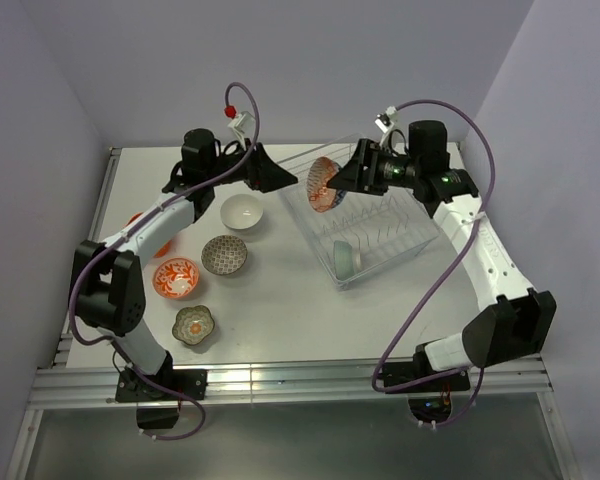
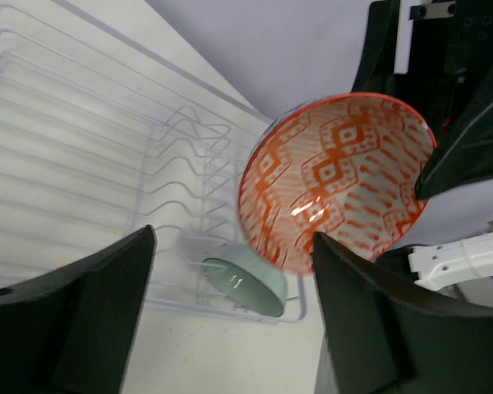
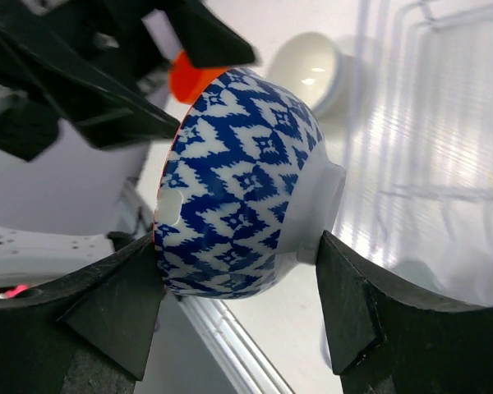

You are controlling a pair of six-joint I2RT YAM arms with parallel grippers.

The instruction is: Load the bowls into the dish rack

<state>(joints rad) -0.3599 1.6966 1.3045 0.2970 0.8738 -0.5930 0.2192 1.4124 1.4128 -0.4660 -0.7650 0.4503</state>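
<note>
My right gripper is shut on the orange-white patterned bowl, blue-patterned outside, and holds it on edge in the air over the far-left end of the clear dish rack. In the right wrist view the fingers press on the bowl's rim and foot. My left gripper is open and empty just left of it, facing the bowl's inside. A pale teal bowl stands in the rack's near end and shows in the left wrist view.
On the table left of the rack lie the white bowl, grey-patterned bowl, red-pink patterned bowl and olive flower bowl. The plain orange-red bowl is partly hidden behind my left arm. Walls stand close on three sides.
</note>
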